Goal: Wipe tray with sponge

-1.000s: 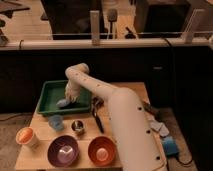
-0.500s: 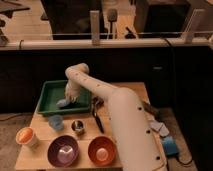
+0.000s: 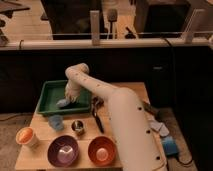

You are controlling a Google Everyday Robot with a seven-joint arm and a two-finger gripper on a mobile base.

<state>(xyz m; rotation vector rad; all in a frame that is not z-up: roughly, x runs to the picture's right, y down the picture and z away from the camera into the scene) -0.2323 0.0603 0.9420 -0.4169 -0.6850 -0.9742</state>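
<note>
The green tray (image 3: 50,95) lies at the back left of the wooden table. The pale-blue sponge (image 3: 63,103) rests on the tray floor near its front middle. My white arm reaches over from the right and bends down into the tray, and the gripper (image 3: 69,98) is shut at the right end of the sponge, which sticks out to the left.
In front of the tray stand a light-blue cup (image 3: 56,121) and a small metal cup (image 3: 77,126). An orange cup (image 3: 26,136), a purple bowl (image 3: 63,150) and an orange bowl (image 3: 102,150) line the front edge. A dark utensil (image 3: 97,117) lies beside the tray.
</note>
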